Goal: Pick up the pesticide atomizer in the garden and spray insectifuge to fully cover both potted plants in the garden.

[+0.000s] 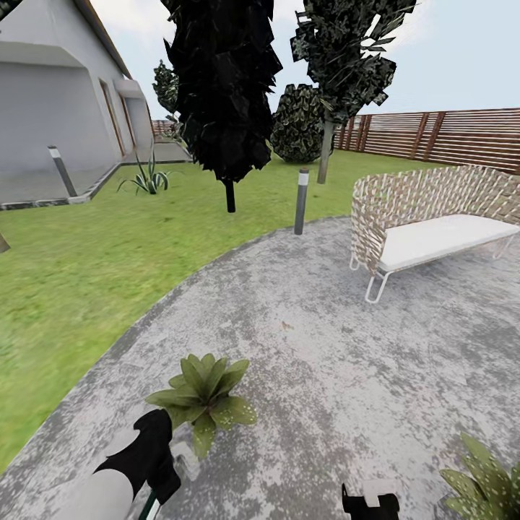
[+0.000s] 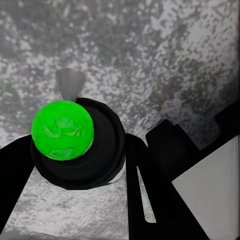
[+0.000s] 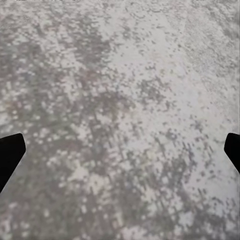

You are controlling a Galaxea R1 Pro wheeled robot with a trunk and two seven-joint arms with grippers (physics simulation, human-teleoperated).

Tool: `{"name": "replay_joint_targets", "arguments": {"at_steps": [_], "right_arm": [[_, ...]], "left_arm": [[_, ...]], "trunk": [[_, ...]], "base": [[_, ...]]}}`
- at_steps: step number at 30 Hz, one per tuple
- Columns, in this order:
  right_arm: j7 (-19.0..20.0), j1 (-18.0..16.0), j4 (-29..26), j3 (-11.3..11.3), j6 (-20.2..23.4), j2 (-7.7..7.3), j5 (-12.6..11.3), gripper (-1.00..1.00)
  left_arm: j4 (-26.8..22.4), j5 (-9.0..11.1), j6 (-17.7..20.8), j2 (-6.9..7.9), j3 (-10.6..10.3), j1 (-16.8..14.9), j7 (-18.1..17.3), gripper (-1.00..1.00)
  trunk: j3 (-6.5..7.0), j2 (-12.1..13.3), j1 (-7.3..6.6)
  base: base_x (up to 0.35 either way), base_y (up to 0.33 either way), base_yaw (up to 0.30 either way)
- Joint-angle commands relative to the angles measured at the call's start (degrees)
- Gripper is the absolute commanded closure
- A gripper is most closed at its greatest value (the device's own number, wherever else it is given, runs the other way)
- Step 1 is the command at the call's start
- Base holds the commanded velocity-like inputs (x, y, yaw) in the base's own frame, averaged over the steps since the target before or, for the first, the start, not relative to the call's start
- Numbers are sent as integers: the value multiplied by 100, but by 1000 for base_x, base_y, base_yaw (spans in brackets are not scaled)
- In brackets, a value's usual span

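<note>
Gripping pesticide atomizer (image 2: 75, 145) in left gripper (image 1: 155, 469) (right gripper (image 3: 120, 150) spread open) — light, rigid, slippery; hold mid-body.

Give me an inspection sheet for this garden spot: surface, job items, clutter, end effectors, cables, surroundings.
Surface: round grey mottled paving, bordered by lawn.
Job's things: pesticide atomizer seen end-on between the left end effector's fingers; one potted plant just ahead of the left end effector, white specks on its leaves; second potted plant at the lower right, also speckled.
Clutter: nothing seen.
End effectors: left closed on the atomizer; right end effector open over bare paving, holding nothing.
Cables: nothing seen.
Surroundings: wicker seat, bollard light, trees, wooden fence, house.
</note>
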Motion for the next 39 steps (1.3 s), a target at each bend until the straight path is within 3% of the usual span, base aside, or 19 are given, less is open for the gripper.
{"name": "replay_joint_targets", "arguments": {"at_steps": [1, 11, 12, 15, 18, 27, 39], "right_arm": [[-32, -3, 3, -33, -11, 2, 59, -100], [-32, -3, 3, -33, -11, 2, 61, -100], [-32, -3, 3, -33, -11, 2, 63, -100], [-32, -3, 3, -33, -11, 2, 59, -100], [-32, -3, 5, -33, -11, 2, 63, -100], [-32, -3, 3, -33, -11, 2, 64, -100], [-32, -3, -2, -33, -11, 2, 65, -100]], "left_arm": [[-8, -32, 33, -13, 48, -2, -49, 100], [-69, -36, 41, 4, 64, -70, -124, 100], [-66, -36, 39, 34, 64, -63, -123, 100], [-69, -27, 54, 312, 77, -56, -121, 100], [-67, -5, 57, 406, 83, -55, -121, 100], [-75, 163, 58, 234, 77, -120, -111, 100], [-386, 185, 61, 236, 84, -121, -76, 100]], "trunk": [[-5, -2, -1], [-5, -2, -1], [-5, -2, -1], [-5, -2, -1], [-5, -2, -1], [-5, -2, -1], [-5, -2, -1]], "base": [[0, 0, 0], [0, 0, 0], [0, 0, 0], [0, 0, 0], [0, 0, 0], [53, 66, 0], [-83, 70, 0]]}}
